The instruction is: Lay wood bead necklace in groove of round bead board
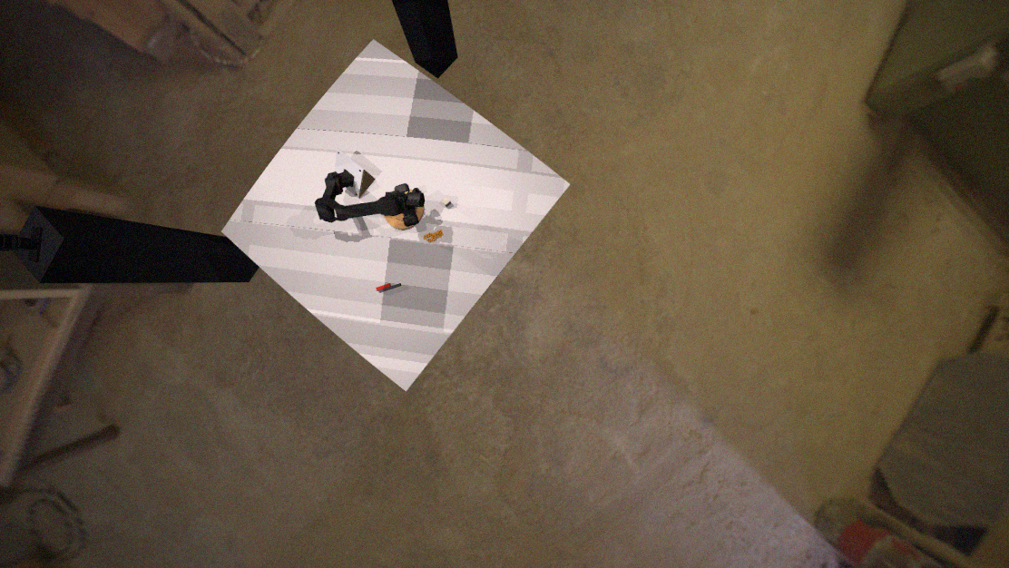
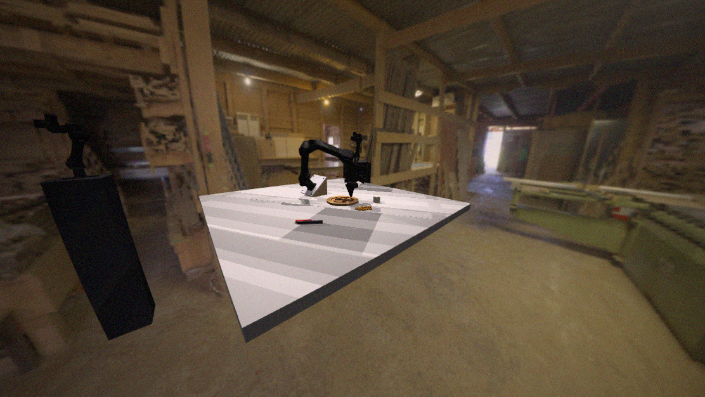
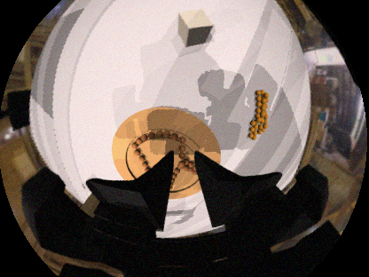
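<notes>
Top view: arm extends over the board on the table. Gripper is above the board; tips hidden. Block and orange beads lie nearby. Red/blk. tool is well apart.

Ext. view: gripper points down at the board; tip contact can't be confirmed. Wedge stands near the arm's foot.

Wrist view: gripper fingers are partly apart, w/ a narrow gap and nothing clamped. Necklace is on the board, partly hidden by the fingers. Its upper run follows the groove approx.; other runs cut across inside the ring, i.e. not fully seated. Orange beads lie off the board, in a compact cluster.
</notes>
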Controlling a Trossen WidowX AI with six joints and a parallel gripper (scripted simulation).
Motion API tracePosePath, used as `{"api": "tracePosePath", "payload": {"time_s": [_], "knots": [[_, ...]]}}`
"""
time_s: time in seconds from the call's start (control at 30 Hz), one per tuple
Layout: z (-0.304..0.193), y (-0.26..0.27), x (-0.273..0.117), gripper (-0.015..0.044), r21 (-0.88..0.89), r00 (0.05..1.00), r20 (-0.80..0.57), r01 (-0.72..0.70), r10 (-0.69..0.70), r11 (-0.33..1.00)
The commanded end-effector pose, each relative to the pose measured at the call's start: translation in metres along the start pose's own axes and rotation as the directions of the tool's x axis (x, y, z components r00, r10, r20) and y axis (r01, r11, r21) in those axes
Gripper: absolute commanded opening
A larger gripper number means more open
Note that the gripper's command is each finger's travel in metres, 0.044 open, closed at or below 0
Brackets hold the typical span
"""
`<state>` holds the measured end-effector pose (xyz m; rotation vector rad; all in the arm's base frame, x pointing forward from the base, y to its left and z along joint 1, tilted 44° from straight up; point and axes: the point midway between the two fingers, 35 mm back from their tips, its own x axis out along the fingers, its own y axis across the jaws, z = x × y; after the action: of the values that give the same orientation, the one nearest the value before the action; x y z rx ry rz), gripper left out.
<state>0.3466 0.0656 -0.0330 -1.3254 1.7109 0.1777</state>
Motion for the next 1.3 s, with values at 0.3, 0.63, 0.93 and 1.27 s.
{"api": "tracePosePath", "payload": {"time_s": [0.3, 0.63, 0.93, 1.27], "knots": [[-0.003, 0.000, 0.021, 0.0120, -0.004, 1.000, -0.013, -0.002, 0.002, 1.000], [-0.003, 0.001, 0.023, 0.0000, -0.002, 1.000, -0.010, -0.007, 0.007, 1.000], [-0.003, 0.001, 0.023, 0.0000, -0.002, 1.000, -0.010, -0.007, 0.007, 1.000], [-0.003, 0.001, 0.023, 0.0000, -0.002, 1.000, -0.010, -0.007, 0.007, 1.000]]}}
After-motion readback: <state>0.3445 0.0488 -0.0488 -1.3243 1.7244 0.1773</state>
